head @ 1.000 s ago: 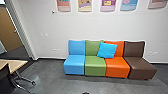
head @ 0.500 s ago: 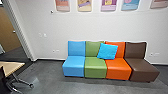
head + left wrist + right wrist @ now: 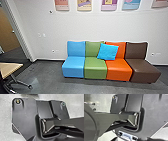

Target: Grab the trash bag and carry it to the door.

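**Bright Seats by the Wall, and a Door Off to the Side**

We cannot tell where the trash bag is. In the head view we see a brown door (image 3: 7,32) through a gap past the door frame (image 3: 21,37). The edge of the view cuts some of the door off.

Four seats stand in a row by the wall (image 3: 100,27): a blue seat (image 3: 73,67), a green seat (image 3: 95,68), an orange seat (image 3: 119,70) and a brown seat (image 3: 143,72). A bright blue pillow (image 3: 108,52) leans on the backs of the green and orange ones, and it hides a bit of both. Above them, the tops of the posters (image 3: 109,4) are cut off.

We see just the end of a desk (image 3: 11,67), with a pale top and shiny legs. Something dark (image 3: 3,87) by it is too cut off for us to name.

In the left wrist view, a dark blurry patch (image 3: 30,95) is cut off past the robot's plate. In the right wrist view, the robot's arm hides much of the floor (image 3: 102,106). We cannot tell how the left tool or the right tool is set.
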Available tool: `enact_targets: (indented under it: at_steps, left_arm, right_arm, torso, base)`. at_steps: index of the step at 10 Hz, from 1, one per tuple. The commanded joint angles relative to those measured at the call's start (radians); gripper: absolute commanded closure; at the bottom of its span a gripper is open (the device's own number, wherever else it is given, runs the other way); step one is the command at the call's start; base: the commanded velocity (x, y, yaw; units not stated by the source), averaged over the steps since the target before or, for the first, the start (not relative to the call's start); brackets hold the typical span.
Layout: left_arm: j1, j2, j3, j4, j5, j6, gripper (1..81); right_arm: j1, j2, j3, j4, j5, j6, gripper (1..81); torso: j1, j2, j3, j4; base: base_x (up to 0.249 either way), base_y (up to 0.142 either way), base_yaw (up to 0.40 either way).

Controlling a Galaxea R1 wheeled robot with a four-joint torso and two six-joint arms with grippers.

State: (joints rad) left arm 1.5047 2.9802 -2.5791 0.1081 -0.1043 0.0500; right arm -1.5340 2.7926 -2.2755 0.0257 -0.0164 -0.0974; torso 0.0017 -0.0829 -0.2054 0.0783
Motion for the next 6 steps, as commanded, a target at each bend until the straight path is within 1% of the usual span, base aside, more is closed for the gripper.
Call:
enact_targets:
  at_steps: [1, 3, 4, 6]
  left_arm:
    - [-0.031, -0.007, 0.01, -0.002, 0.057, -0.001, 1.0]
    - [-0.031, -0.022, 0.016, -0.002, 0.058, -0.009, 1.0]
    - [-0.031, -0.053, 0.046, -0.002, 0.058, -0.01, 1.0]
    - [-0.034, -0.133, 0.149, -0.002, 0.058, -0.012, 1.0]
  right_arm:
    - [0.033, -0.008, 0.018, 0.01, -0.066, -0.001, 1.0]
    - [0.027, -0.032, 0.053, 0.011, -0.066, -0.002, 1.0]
    - [0.027, -0.06, 0.099, 0.011, -0.066, -0.002, 1.0]
    - [0.033, -0.106, 0.157, 0.014, -0.066, 0.005, 1.0]
  torso:
    - [0.0, 0.0, 0.0, 0.0]
    - [0.0, 0.0, 0.0, 0.0]
    - [-0.001, 0.0, 0.0, 0.0]
    - [-0.001, 0.0, 0.0, 0.0]
  base:
    - [0.0, 0.0, 0.0]
    - [0.0, 0.0, 0.0]
    - [0.0, 0.0, 0.0]
    - [0.0, 0.0, 0.0]
